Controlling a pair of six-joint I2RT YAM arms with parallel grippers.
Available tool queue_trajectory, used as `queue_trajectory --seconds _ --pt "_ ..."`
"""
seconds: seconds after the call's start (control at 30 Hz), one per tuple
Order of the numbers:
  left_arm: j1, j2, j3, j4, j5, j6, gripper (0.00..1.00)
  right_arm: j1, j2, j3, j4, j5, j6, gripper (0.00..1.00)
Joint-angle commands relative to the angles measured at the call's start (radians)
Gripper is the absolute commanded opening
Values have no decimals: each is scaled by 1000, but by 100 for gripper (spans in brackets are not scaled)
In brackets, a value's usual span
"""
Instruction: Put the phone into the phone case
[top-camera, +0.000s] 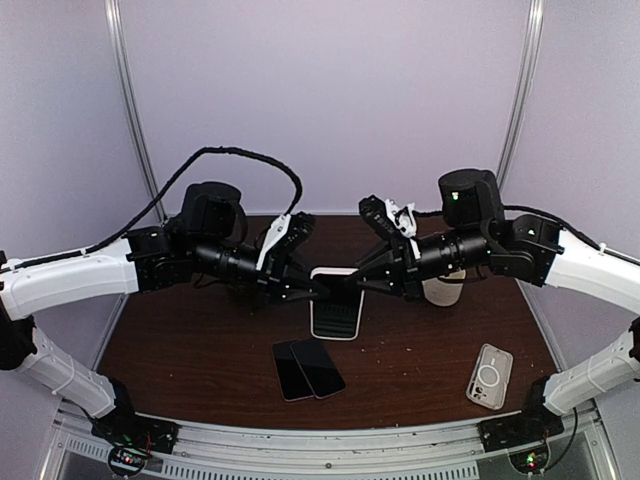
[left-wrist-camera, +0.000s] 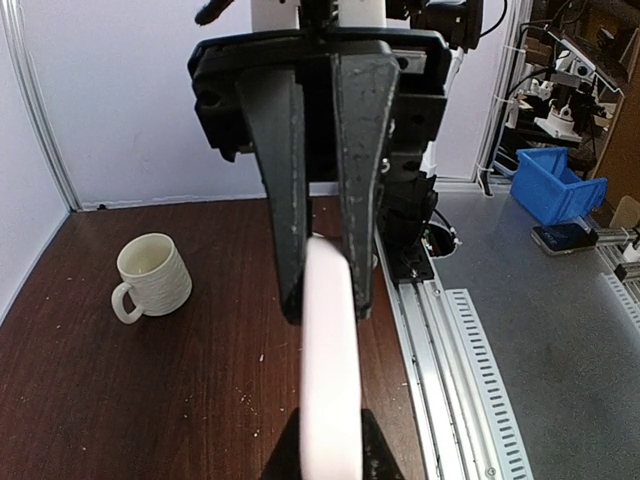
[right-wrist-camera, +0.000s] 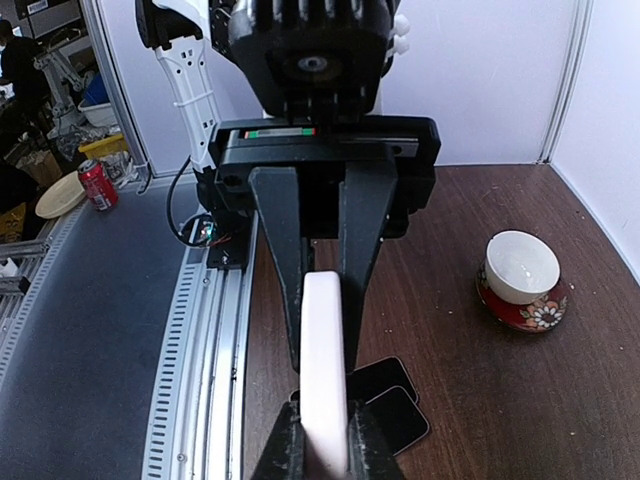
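Top external | my left gripper and right gripper clamp the pale-edged flat phone | stiff, slick, likely fragile: pinch side edges

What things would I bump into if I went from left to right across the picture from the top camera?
left gripper → white phone → right gripper → mug → clear phone case. The two black phones lie below the white phone and overlap its place in the order, so I left them out.
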Motion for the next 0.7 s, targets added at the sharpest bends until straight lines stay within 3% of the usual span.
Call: queue_trajectory --seconds 0.0,0.03,0.1,0.27,0.33,0.43,0.5,0.57,0.67 --pt "-4 -15 45 87 6 22 0 -6 -46 -16 -9 21 28 39" --pt "-5 -16 43 97 1 12 0 -6 -56 -29 -1 26 30 52" --pt "-5 -23 35 127 -4 -12 0 -7 -74 -86 28 48 42 62" --pt "-5 -24 20 208 9 -67 0 -7 -64 -162 108 68 126 63" --pt "-4 -18 20 219 11 -79 0 -7 -43 -169 123 58 151 56" --pt "-5 -14 20 226 15 -88 0 -7 -27 -178 141 40 168 38" --pt "-4 -15 20 225 17 -90 0 -7 -31 -184 152 42 171 15" --pt "-5 -18 18 222 16 -91 0 -7 -43 -183 151 42 168 0" --pt "-3 -22 13 219 12 -89 0 -12 -68 -190 159 43 169 0"
